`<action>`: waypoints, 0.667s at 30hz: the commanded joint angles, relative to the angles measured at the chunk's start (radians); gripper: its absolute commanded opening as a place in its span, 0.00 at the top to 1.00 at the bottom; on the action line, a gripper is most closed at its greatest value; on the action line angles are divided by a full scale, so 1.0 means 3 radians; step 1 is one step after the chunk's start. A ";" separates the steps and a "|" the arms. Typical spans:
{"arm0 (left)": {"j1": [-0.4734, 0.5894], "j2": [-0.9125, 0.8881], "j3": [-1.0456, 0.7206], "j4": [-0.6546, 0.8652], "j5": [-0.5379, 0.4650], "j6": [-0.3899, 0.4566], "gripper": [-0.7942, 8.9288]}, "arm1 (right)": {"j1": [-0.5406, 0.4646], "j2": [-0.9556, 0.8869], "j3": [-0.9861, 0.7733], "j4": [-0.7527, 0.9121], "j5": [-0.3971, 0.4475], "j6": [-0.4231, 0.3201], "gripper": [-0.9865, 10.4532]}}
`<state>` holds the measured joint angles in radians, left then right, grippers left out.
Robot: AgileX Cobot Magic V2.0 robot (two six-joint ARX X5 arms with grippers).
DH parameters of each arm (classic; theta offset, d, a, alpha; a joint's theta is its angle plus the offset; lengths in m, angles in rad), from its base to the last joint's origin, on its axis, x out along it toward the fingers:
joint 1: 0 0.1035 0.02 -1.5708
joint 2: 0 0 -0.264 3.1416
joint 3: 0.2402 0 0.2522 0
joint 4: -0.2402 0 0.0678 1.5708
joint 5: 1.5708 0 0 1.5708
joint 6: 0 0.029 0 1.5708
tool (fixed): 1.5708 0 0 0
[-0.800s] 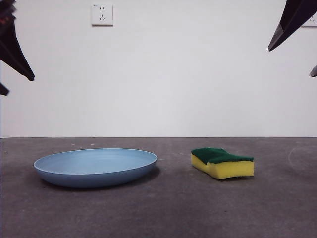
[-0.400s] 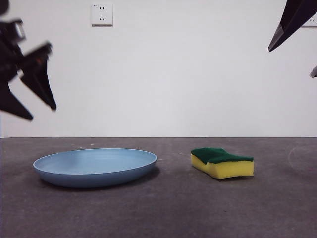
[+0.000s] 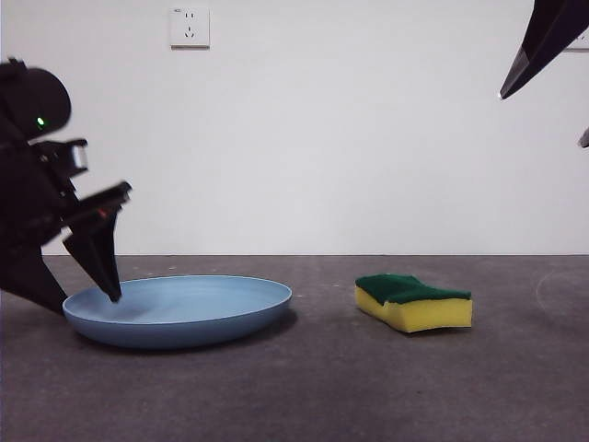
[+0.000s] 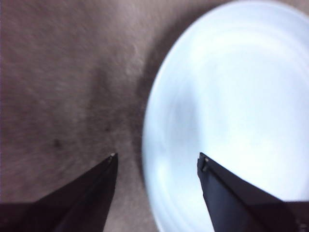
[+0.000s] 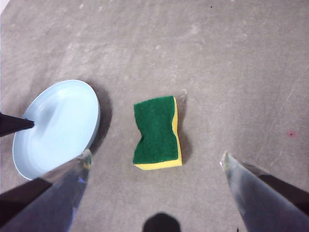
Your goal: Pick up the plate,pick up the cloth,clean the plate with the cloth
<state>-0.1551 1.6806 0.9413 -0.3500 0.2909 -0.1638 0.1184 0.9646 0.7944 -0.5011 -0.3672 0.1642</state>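
While the right gripper (image 5: 154, 162) waits high and spread above the cloth (image 5: 157, 131), the left gripper (image 4: 157, 162) gapes empty astride the plate (image 4: 231, 111) rim — one jaw inside, one outside — ready to pinch.

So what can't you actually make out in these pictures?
- Whether the left gripper touches the plate: its wrist view is blurred; in front view the inner jaw tip shows, but not whether it touches.
- The sponge's underside: it lies on the table.
- The right gripper: front view's top corner cuts it off.
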 commanded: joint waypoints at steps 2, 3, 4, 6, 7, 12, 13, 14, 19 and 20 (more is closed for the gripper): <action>-0.0069 0.0155 -0.0005 0.0083 -0.0008 0.0048 0.63 | 0.0009 0.0006 0.0013 0.0006 -0.0005 -0.0022 0.51; -0.0081 0.0182 -0.0005 0.0097 -0.0009 0.0048 0.63 | 0.0009 0.0006 0.0013 0.0004 -0.0005 -0.0018 0.51; -0.0094 0.0200 -0.0005 0.0102 -0.0023 0.0048 0.64 | 0.0009 0.0006 0.0013 0.0001 -0.0005 -0.0018 0.51; -0.0116 0.0216 -0.0005 0.0093 -0.0117 0.0051 0.74 | 0.0009 0.0006 0.0013 -0.0004 -0.0005 -0.0018 0.51; -0.0121 0.0216 -0.0005 0.0090 -0.0183 0.0071 0.84 | 0.0009 0.0006 0.0013 -0.0005 -0.0005 -0.0018 0.51; -0.0132 0.0212 -0.0005 0.0107 -0.0244 0.0188 0.93 | 0.0010 0.0006 0.0014 -0.0005 -0.0005 -0.0020 0.51; -0.0132 0.0195 -0.0005 0.0109 -0.0280 0.0188 0.93 | 0.0015 0.0008 0.0018 -0.0005 -0.0005 -0.0032 0.51; -0.0132 0.0175 -0.0005 0.0117 -0.0291 0.0188 0.93 | 0.0024 0.0008 0.0023 -0.0005 -0.0004 -0.0043 0.51; -0.0142 -0.0043 0.0102 0.0056 -0.0345 0.0187 0.93 | 0.0164 0.0066 0.0158 -0.0009 -0.0001 -0.0210 0.61; -0.0154 -0.0113 0.0131 0.0024 -0.0345 0.0187 0.93 | 0.0211 0.0104 0.0214 -0.0027 -0.0001 -0.0235 0.61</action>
<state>-0.1944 1.6642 0.9752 -0.3359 0.2050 -0.1318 0.1730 0.9867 0.8452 -0.5098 -0.3664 0.1211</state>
